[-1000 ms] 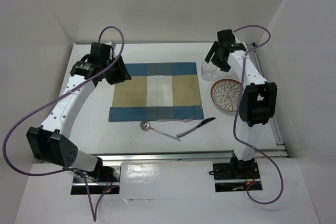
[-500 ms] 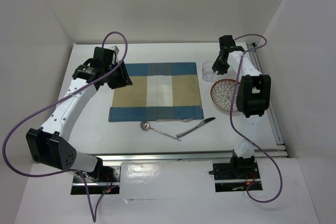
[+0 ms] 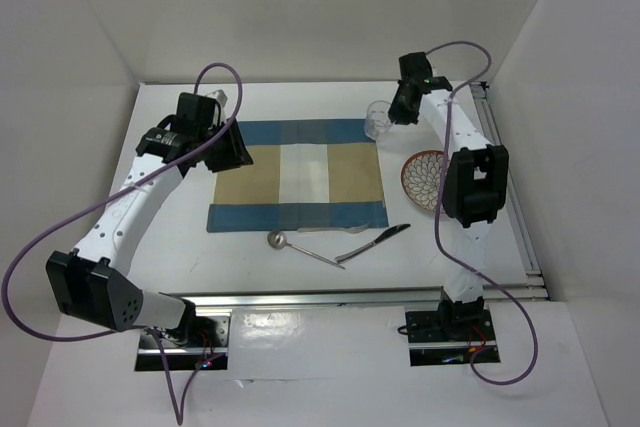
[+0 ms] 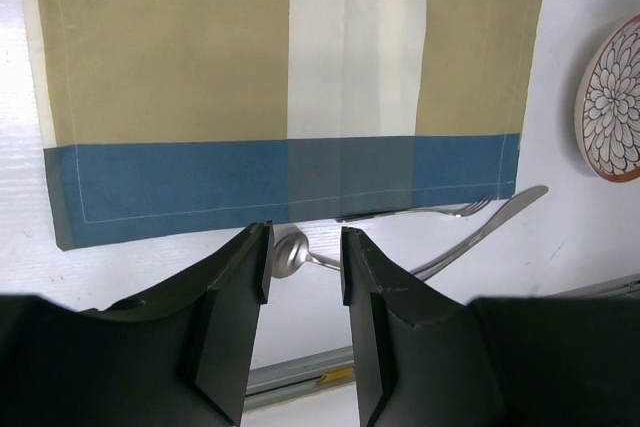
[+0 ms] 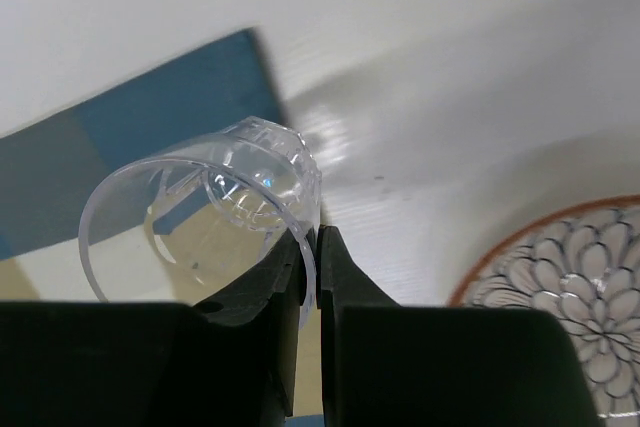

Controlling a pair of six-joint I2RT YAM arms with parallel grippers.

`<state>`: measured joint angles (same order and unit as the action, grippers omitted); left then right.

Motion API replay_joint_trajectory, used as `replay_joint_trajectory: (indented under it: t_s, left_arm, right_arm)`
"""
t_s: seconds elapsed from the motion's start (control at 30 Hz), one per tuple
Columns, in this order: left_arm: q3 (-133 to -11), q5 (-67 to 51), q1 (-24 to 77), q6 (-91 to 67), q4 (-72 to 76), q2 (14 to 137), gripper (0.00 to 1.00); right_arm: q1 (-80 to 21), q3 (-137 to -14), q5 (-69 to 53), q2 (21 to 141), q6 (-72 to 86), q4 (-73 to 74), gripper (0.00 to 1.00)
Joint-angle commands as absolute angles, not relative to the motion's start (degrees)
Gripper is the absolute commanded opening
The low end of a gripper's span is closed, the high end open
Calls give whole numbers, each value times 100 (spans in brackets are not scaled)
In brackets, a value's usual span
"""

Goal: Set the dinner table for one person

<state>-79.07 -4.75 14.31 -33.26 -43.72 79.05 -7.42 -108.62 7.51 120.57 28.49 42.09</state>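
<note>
The right wrist and top external views show the right gripper (image 5: 312, 247) clamped on the rim of the clear glass (image 5: 200, 212), near the far right corner of the dinner table (image 3: 170, 237), while the left gripper (image 4: 305, 242) holds its 2 fingers slightly apart, empty.

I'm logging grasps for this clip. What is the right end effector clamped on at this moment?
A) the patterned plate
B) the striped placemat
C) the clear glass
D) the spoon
C: in the right wrist view, the right end effector pinches the rim of the clear glass, and the plate lies apart from it.
</note>
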Motion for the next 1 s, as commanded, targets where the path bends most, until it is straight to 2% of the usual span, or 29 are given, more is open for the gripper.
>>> replay_joint_trajectory:
  t_s: [0.0, 0.33, 0.83, 0.87, 0.9, 0.93, 0.97]
  left_arm:
    - [-7866, -562, 1485, -3357, -4131, 7638, 50]
    - [-8016, -457, 1538, -3182, -4333, 7629, 50]
    - [-7910, -396, 1538, -3076, -4447, 7576, 50]
    - [-7910, -396, 1538, -3076, -4447, 7576, 50]
    - [-7910, -396, 1538, -3076, -4499, 7576, 50]
    - [-7910, -396, 1538, -3076, -4500, 7576, 50]
    - [-7910, -396, 1538, -3076, -4500, 7576, 50]
  right_arm:
    - [-1186, -11434, 694, 11926, 2707, 4157, 0]
    - [-1705, -12805, 1247, 13042, 2891, 4640, 0]
    - [-1652, -12858, 1450, 13420, 2997, 4641, 0]
    - [-1652, -12858, 1398, 13421, 2997, 4693, 2]
    - [-1652, -12858, 1310, 13421, 2997, 4693, 8]
    - [-1652, -12858, 1257, 13421, 2997, 4693, 25]
    - [-1652, -12858, 1179, 13421, 2997, 4693, 26]
